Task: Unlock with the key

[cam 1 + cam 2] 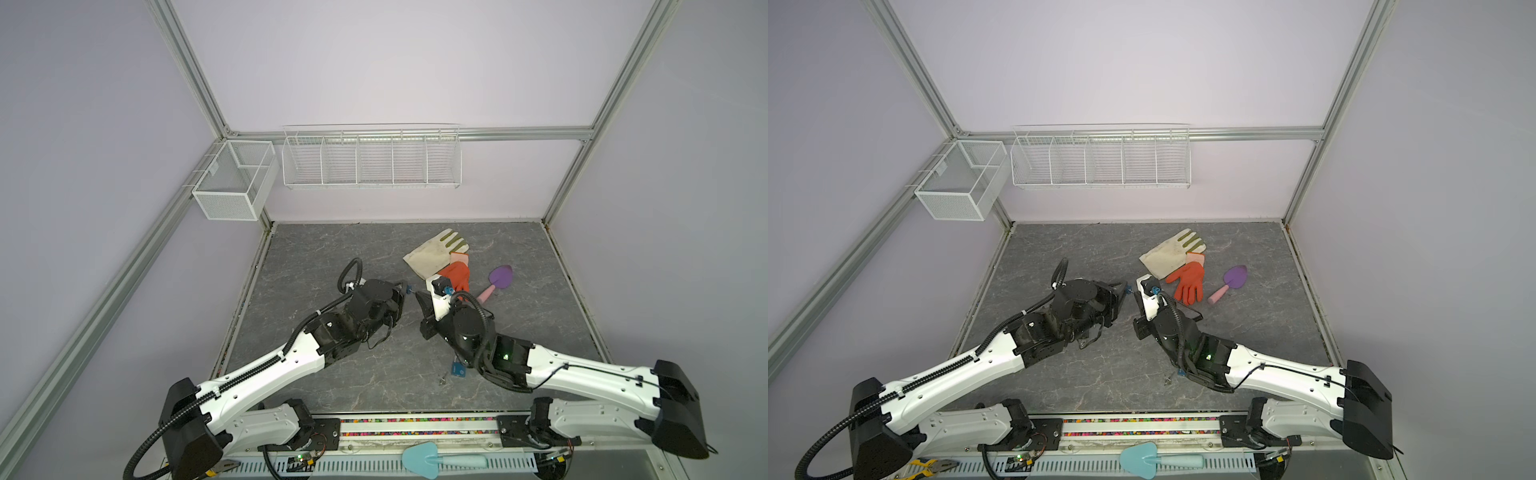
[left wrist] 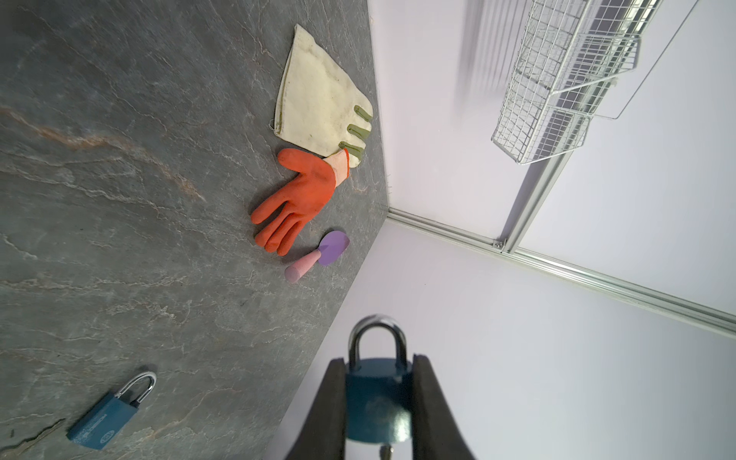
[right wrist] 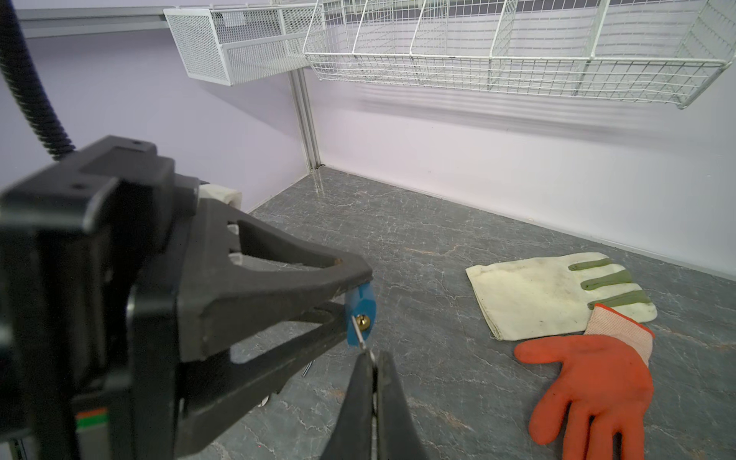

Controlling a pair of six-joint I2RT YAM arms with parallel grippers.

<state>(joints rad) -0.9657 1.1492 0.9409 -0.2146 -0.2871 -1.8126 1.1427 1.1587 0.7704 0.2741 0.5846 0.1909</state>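
Observation:
My left gripper (image 2: 378,364) is shut on a blue padlock (image 2: 377,402), its black fingers (image 3: 278,278) pinching the body's sides and the steel shackle (image 2: 377,338) seated in the body. In the right wrist view the padlock's underside (image 3: 360,308) with its brass keyway faces my right gripper (image 3: 372,360). That gripper is shut on a thin silver key (image 3: 360,336), whose tip is still outside the keyway, just beside it. In both top views the two grippers meet tip to tip at mid-table, left gripper (image 1: 407,291) (image 1: 1124,289) against right gripper (image 1: 419,296) (image 1: 1136,297).
A second blue padlock (image 2: 107,414) (image 1: 458,369) lies on the grey table beside my right arm. Behind the grippers lie a cream glove (image 1: 436,253), an orange glove (image 1: 459,276) and a purple trowel (image 1: 498,278). White wire baskets (image 1: 370,160) hang on the back wall.

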